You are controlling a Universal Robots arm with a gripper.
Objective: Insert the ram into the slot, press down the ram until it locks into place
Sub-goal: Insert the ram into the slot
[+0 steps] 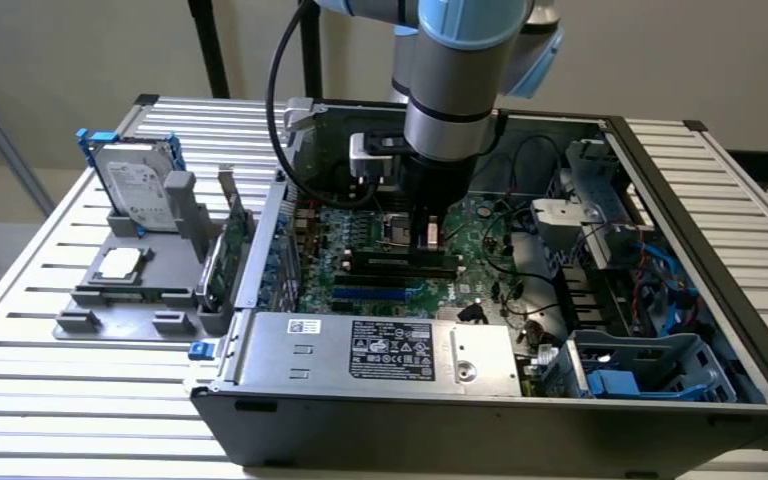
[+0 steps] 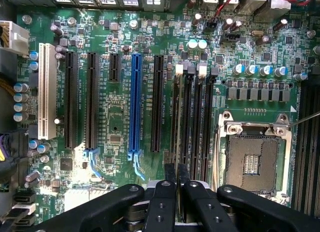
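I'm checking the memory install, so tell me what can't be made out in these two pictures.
- Near ends of the slots, latches included: wrist view, covered by the pincer.
- Slots in the exterior view: partly behind the arm.
- Label print on the metal box: exterior view, too small.
- Board's outer edges: wrist view, cut off by the frame.

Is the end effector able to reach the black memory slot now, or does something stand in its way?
Probably yes. The end effector hangs just above the slot inside the open case, and no cable or card lies between them. The upright green card stands aside, toward the exterior view's left.
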